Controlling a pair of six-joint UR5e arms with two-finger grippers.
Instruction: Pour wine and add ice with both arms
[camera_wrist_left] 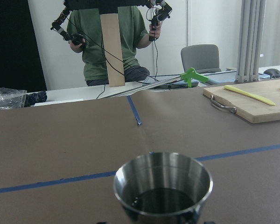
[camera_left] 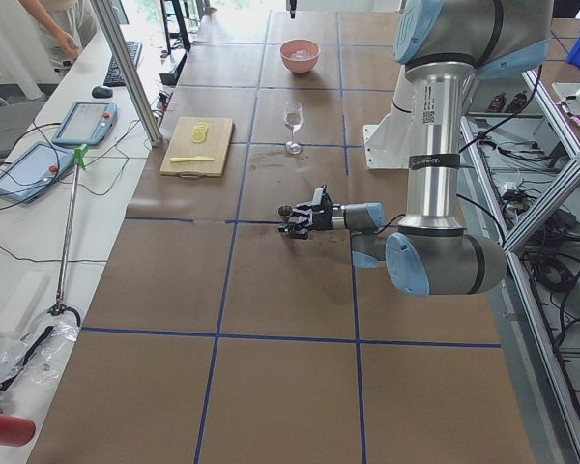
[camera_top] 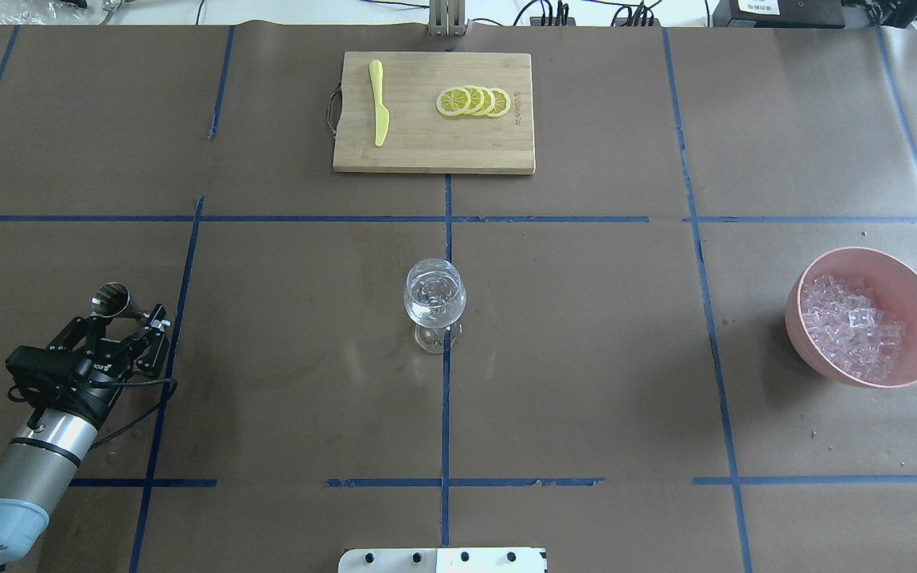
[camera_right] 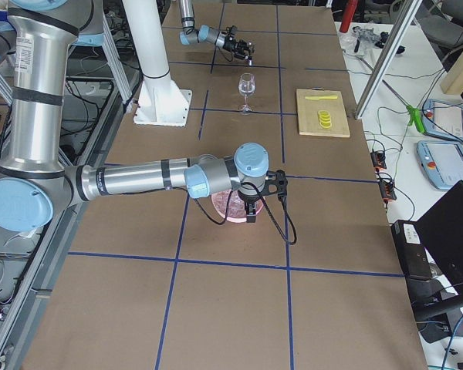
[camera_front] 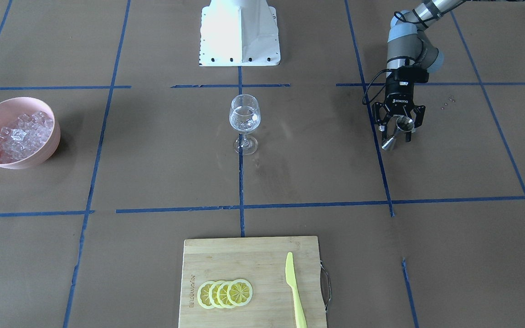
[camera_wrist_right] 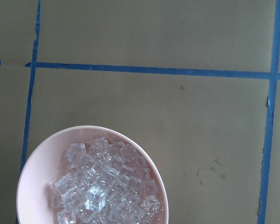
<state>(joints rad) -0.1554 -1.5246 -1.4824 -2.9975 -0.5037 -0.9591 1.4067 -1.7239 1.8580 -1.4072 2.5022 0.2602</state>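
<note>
A wine glass [camera_front: 244, 115] with clear wine in its bowl stands at the table's centre; it also shows in the overhead view [camera_top: 435, 299]. My left gripper [camera_front: 398, 132] is closing on a steel jigger [camera_top: 114, 300] low over the table, far to the glass's side. The left wrist view shows the jigger's cup [camera_wrist_left: 162, 185] upright, dark inside. Ice cubes [camera_front: 22, 133] fill a pink bowl [camera_top: 914, 302] at the other end. The right wrist view looks straight down on the ice [camera_wrist_right: 102, 192]. My right gripper [camera_right: 251, 206] hangs over the bowl; it is open.
A wooden cutting board [camera_front: 226, 259] at the far edge holds lemon slices [camera_front: 225, 293] and a yellow knife [camera_front: 295, 288]. The white pedestal [camera_front: 239, 32] stands at the robot's side. Small droplets [camera_wrist_right: 206, 171] lie next to the bowl.
</note>
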